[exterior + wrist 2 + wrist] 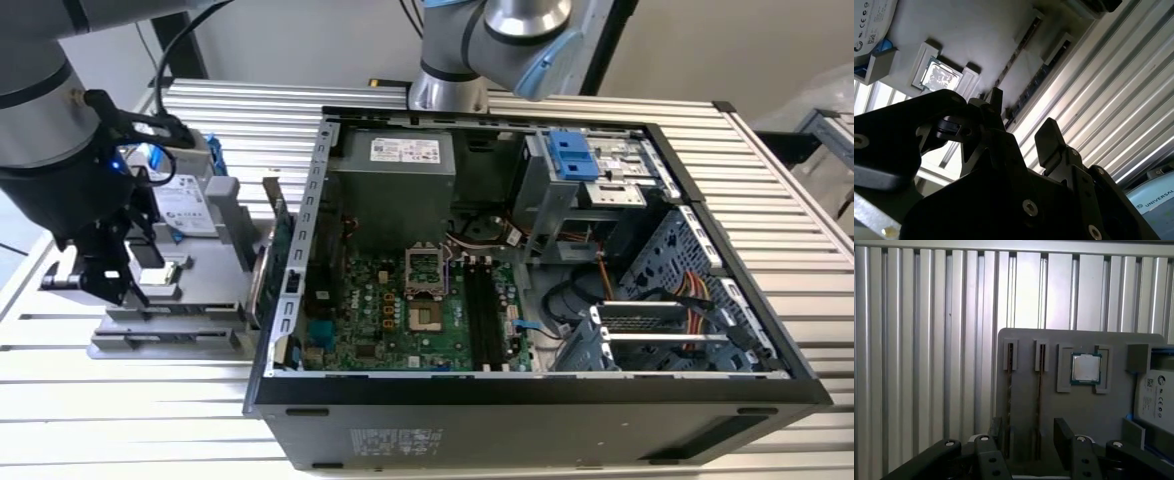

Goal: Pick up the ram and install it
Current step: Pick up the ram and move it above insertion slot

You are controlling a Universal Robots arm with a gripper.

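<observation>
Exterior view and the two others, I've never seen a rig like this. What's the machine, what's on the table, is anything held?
The machine is a robot arm ending in a two-fingered gripper. The exterior view comes from a camera off the arm, looking at a ribbed metal table. On it sit an open computer case and a grey parts holder. Both wrist views come from cameras riding on the arm. They show the holder's contents: the ram, two thin sticks in narrow slots, a square processor chip and a hard drive. The gripper hangs open over the holder, near the ram, holding nothing.
</observation>
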